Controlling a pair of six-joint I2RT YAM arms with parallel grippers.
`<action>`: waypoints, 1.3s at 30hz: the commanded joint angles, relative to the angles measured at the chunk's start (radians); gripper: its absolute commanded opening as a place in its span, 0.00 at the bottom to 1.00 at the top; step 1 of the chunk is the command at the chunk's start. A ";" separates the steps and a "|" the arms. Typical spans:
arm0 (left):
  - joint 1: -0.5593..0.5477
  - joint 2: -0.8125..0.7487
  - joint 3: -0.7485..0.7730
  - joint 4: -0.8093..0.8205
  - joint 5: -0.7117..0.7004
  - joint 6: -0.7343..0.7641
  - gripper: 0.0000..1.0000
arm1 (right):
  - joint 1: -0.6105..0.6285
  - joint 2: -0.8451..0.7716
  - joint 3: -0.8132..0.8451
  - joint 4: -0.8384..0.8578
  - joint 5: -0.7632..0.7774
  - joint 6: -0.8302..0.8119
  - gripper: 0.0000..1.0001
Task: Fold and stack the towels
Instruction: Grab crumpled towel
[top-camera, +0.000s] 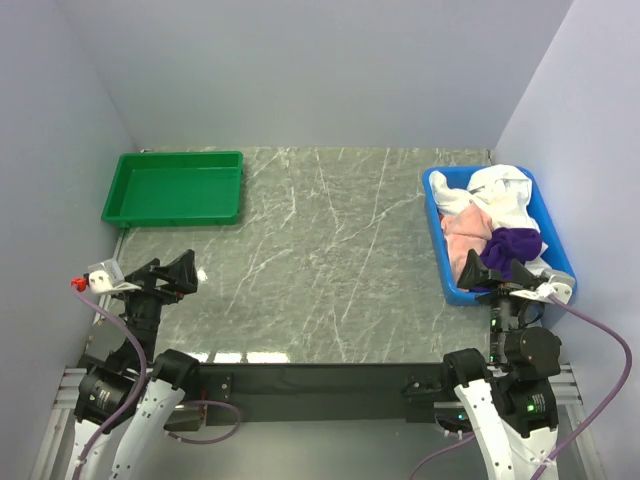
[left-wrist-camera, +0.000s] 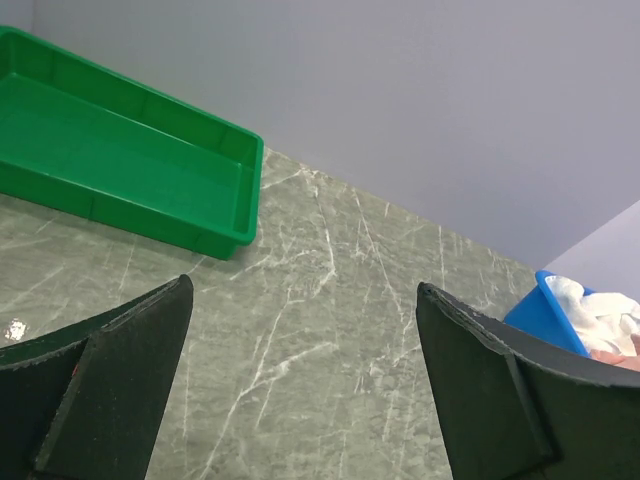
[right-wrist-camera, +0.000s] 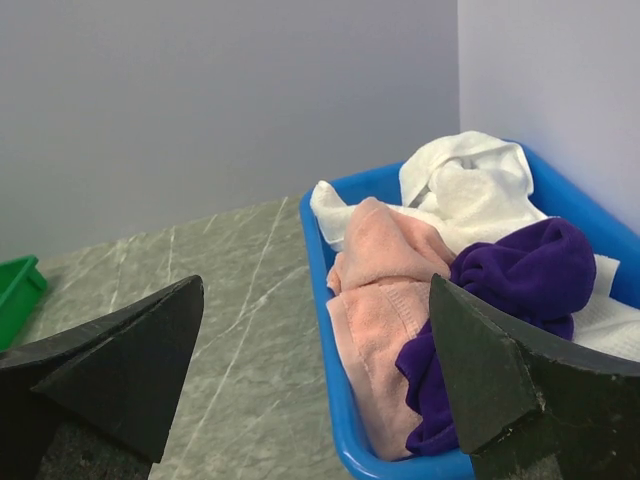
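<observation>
Crumpled towels lie heaped in a blue bin at the table's right side. A white towel is at the far end, with a salmon-pink towel and, to its right, a deep purple towel in front of it. My right gripper hangs open just before the bin's near end; in its wrist view the right gripper frames the pink towel and purple towel, touching neither. My left gripper stands open over bare table at the near left, its fingers wide apart with nothing between them.
A green tray with nothing in it sits at the far left corner. Grey walls close in the table on the left, back and right. The marble tabletop stretches between tray and bin.
</observation>
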 joint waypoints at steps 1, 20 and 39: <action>-0.002 0.017 0.000 0.043 -0.003 -0.001 1.00 | 0.006 -0.133 0.009 0.015 0.046 0.016 1.00; -0.001 0.279 0.029 0.001 0.023 -0.030 1.00 | 0.003 0.591 0.341 -0.255 0.247 0.203 1.00; -0.127 0.200 0.010 0.007 -0.019 -0.012 0.99 | -0.144 1.260 0.469 -0.079 0.169 0.326 0.78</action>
